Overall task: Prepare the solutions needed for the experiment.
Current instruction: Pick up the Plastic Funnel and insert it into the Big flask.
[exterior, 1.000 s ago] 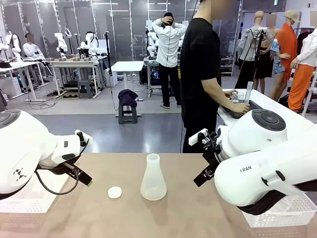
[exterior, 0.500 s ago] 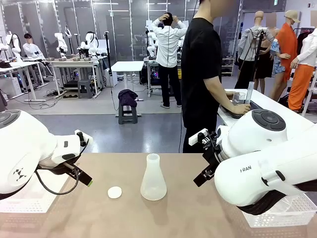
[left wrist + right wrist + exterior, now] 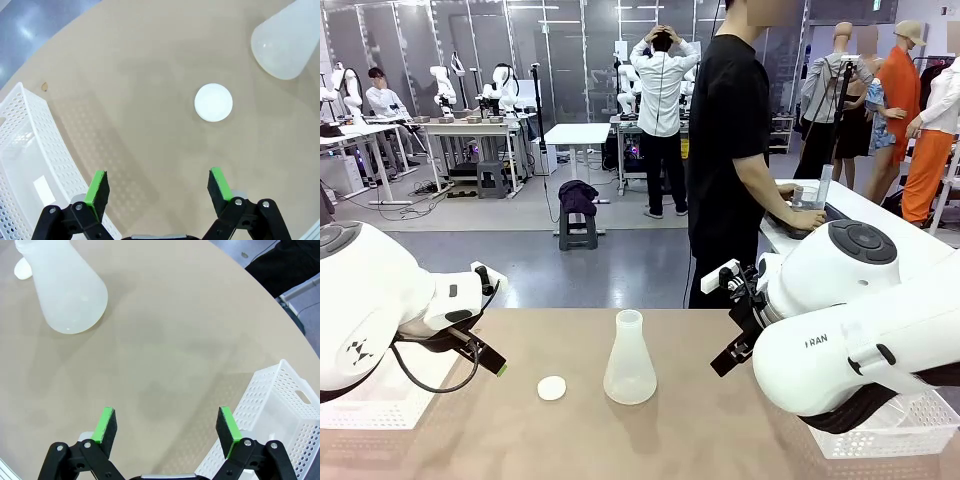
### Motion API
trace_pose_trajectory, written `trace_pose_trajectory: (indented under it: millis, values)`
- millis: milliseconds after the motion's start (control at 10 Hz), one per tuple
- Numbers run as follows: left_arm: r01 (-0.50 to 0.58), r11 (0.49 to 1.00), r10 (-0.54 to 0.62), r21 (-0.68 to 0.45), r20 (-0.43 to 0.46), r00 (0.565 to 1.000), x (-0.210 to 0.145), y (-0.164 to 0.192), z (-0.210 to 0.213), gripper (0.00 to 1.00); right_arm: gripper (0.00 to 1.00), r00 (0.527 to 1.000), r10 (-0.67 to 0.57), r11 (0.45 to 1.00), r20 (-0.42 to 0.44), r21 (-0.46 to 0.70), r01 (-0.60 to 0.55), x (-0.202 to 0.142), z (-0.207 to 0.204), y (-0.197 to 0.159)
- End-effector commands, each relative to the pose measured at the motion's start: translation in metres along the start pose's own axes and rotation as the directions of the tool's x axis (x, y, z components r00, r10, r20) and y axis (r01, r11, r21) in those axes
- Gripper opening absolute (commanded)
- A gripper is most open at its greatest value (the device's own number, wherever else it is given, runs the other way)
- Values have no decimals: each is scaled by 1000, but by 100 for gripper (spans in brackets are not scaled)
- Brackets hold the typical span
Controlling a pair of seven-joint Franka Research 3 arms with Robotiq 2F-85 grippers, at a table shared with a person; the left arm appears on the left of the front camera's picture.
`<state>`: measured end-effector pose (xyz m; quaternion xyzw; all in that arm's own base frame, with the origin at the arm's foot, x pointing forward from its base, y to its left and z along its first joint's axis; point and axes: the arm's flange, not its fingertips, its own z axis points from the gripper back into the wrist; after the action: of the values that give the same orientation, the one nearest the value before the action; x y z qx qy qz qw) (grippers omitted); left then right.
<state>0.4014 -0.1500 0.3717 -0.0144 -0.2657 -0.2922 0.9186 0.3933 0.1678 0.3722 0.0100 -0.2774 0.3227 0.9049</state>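
Observation:
A translucent conical flask (image 3: 629, 362) stands upright at the middle of the tan table (image 3: 670, 440); it appears as flask (image 3: 286, 45) and flask (image 3: 65, 290) in the wrist views. I cannot make out any liquid through its wall, so the solutions are out of view. To the flask's left lies a white round cap (image 3: 552, 388), seen as cap (image 3: 213, 102) ahead of my left gripper (image 3: 159, 182). That left gripper (image 3: 492, 362) hovers open with nothing in it. On the flask's right, my right gripper (image 3: 730, 356) is also open and bare, its gripper (image 3: 169, 425) over bare table.
A white perforated basket (image 3: 370, 400) sits at the table's left edge, shown as basket (image 3: 30, 150). Another basket (image 3: 890, 432) is at the right, basket (image 3: 280, 405). A person in black (image 3: 725, 150) stands beyond the far edge, handling labware (image 3: 810, 195) on a side table.
Neither arm nor the flask and cap have moved. The person in black has shifted slightly to the right at the side table.

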Motion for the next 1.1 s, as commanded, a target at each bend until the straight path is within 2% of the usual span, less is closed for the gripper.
trace_pose_trajectory:
  millis: [0, 300, 400, 500, 600, 700, 800, 1000]
  values:
    - [-1, 1000, 1, 0, 0, 1000, 0, 0, 0, 100, 100, 1000, -3, 1000, 0, 0, 3, 0, 0, 0]
    - [0, 1000, 0, 0, 0, 1000, 0, 0, 0, 100, 100, 1000, 0, 1000, 0, 0, 0, 0, 0, 0]
    - [-6, 998, 8, -57, 36, 999, 5, -4, 12, 100, 100, 998, -61, 997, 20, 43, 60, 5, 10, 4]
    - [-57, 995, 64, -83, 89, 994, 9, 0, 40, 100, 100, 991, -100, 989, 91, 117, 89, 8, 35, 4]
    - [-95, 991, 107, -97, 123, 987, 9, 7, 65, 100, 100, 983, -127, 984, 136, 140, 108, 7, 59, 0]
    - [-117, 982, 142, -145, 169, 975, 6, 12, 86, 100, 100, 975, -158, 981, 155, 135, 138, 5, 80, -5]
    - [-130, 981, 158, -147, 199, 967, 2, 16, 101, 100, 100, 967, -188, 976, 172, 140, 165, 0, 98, -9]
    - [-150, 945, 223, -292, 237, 945, -4, 19, 128, 100, 100, 930, -315, 926, 188, 277, 257, -6, 132, -15]
